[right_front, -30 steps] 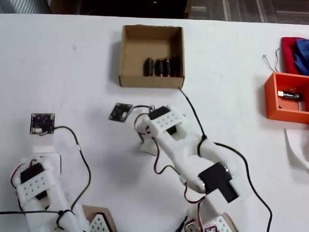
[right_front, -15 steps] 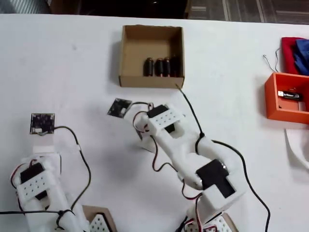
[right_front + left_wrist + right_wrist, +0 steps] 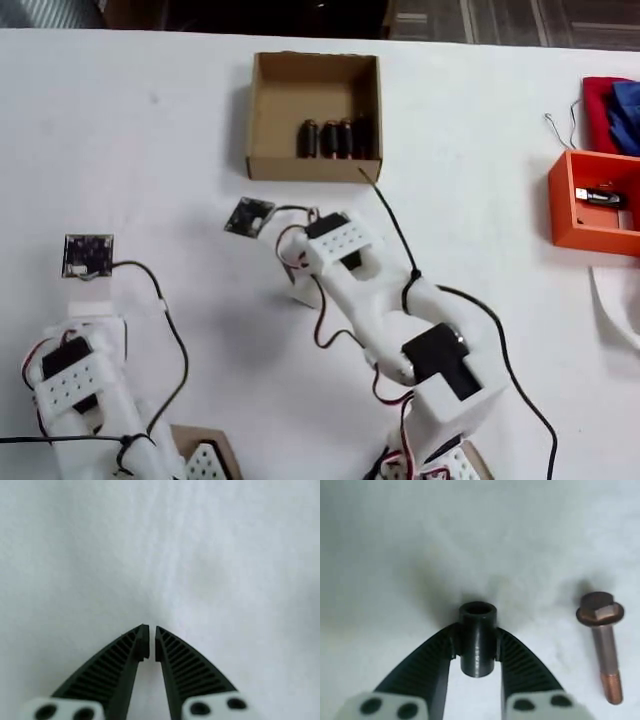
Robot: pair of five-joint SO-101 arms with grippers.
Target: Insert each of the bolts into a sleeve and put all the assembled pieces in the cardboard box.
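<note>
Claw of the right arm is clamped on a sleeve, one black ribbed finger pressed to each side. The sleeve is a short, matte black tube. Its round open bore shows at the end that sticks out past the fingertips. Near it, but not touching it or the claw, a bolt lies flat on the white counter. The bolt is copper-brown, with a hexagonal head on a round flange, a plain shank and a brighter, ridged tip.

From above, the right arm reaches across the middle of the counter, its wrist close to the near wall of the cardboard box. The box sits open at the middle of the far edge. A row of assembled pieces, dark cylinders with reddish bands, lies in its near right corner.

The left arm is at the counter's near left corner. The left claw has its fingers drawn together over bare counter, a thin slit between the tips and nothing held. An orange tray stands at the right edge.
</note>
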